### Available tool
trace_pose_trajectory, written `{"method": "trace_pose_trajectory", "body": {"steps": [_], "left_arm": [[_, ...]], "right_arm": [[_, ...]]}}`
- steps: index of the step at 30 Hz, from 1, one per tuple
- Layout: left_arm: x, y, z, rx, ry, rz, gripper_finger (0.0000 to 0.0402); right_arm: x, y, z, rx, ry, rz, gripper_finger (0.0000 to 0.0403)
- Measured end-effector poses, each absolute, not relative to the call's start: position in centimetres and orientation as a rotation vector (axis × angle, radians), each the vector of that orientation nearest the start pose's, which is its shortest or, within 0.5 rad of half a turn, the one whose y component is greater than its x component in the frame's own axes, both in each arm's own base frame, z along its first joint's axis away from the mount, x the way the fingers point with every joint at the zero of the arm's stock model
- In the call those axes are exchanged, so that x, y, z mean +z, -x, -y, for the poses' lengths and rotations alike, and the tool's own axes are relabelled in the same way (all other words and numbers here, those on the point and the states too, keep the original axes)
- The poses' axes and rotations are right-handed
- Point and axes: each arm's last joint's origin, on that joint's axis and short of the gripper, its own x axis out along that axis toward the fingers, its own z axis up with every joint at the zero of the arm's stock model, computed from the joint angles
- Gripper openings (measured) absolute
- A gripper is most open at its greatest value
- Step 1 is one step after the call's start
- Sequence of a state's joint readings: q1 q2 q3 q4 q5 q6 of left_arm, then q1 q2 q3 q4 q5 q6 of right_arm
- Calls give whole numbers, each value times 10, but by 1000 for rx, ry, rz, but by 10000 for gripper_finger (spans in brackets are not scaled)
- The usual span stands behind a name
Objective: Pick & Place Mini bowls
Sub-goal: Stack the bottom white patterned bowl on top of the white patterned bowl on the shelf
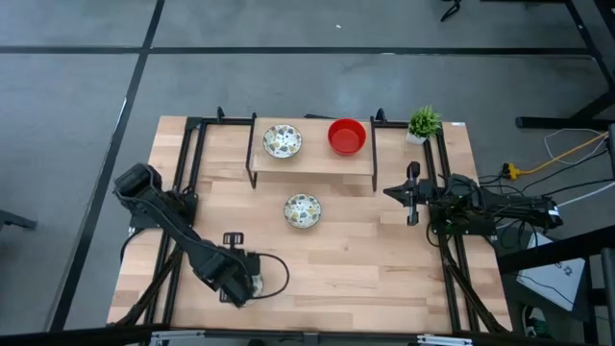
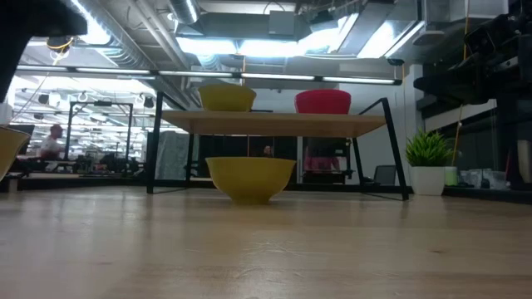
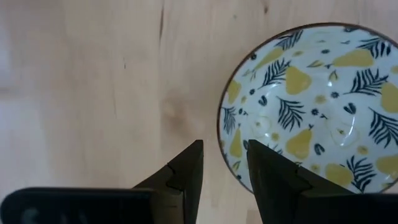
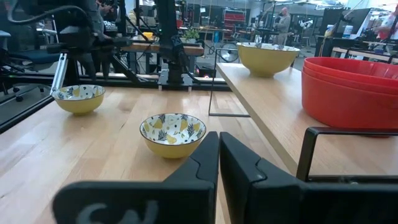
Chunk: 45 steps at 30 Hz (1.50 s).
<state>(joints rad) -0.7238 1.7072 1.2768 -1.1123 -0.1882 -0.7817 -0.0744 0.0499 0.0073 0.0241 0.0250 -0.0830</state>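
Note:
My left gripper [image 3: 225,155] hangs open, pointing down, over the near-left part of the table [image 1: 246,281]. A mini bowl [image 3: 311,106], white inside with yellow pears and dark leaves, sits on the wood under it. One finger [image 3: 267,171] is over the bowl's inside and the other [image 3: 186,171] is outside its rim; no touch shows. A second patterned bowl [image 1: 302,210] stands mid-table. A third [image 1: 282,141] and stacked red bowls [image 1: 347,135] rest on the wooden shelf [image 1: 312,159]. My right gripper [image 4: 219,155] waits shut at the right side [image 1: 413,197].
The shelf's black legs [image 1: 253,178] stand behind the middle bowl. A small green potted plant [image 1: 423,123] sits at the far right corner. Black frame rails [image 1: 187,163] run along both table sides. Bare wood [image 1: 365,259] lies between the arms.

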Motion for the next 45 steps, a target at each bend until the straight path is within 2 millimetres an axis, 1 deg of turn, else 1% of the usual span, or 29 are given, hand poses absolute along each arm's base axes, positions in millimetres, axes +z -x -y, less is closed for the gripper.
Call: {"method": "trace_pose_trajectory", "body": {"steps": [4,7,11,15,22,25,30,34,40,45], "left_arm": [[215,-225,191,114,21,-1377,118],[206,-221,185,86,69,-1370,118],[201,-219,177,68,112,-1348,118],[198,-218,173,63,106,-1347,118],[198,-218,173,59,92,-1343,118],[199,-219,173,30,47,-1328,118],[210,-226,176,-30,-65,-1258,118],[217,-227,182,-56,-111,-1217,118],[219,-220,194,-104,-122,-1189,118],[222,-215,212,-181,-94,-1115,118]], "right_arm": [[164,-100,8,-99,82,-23,17],[164,-100,8,-98,82,-23,17],[164,-100,8,-98,82,-23,17],[164,-100,8,-98,82,-23,17],[164,-100,8,-99,82,-23,17],[164,-100,8,-99,82,-23,17],[164,-100,8,-98,82,-23,17],[164,-100,8,-98,82,-23,17],[164,-100,8,-98,82,-23,17],[164,-100,8,-99,82,-23,17]]}}
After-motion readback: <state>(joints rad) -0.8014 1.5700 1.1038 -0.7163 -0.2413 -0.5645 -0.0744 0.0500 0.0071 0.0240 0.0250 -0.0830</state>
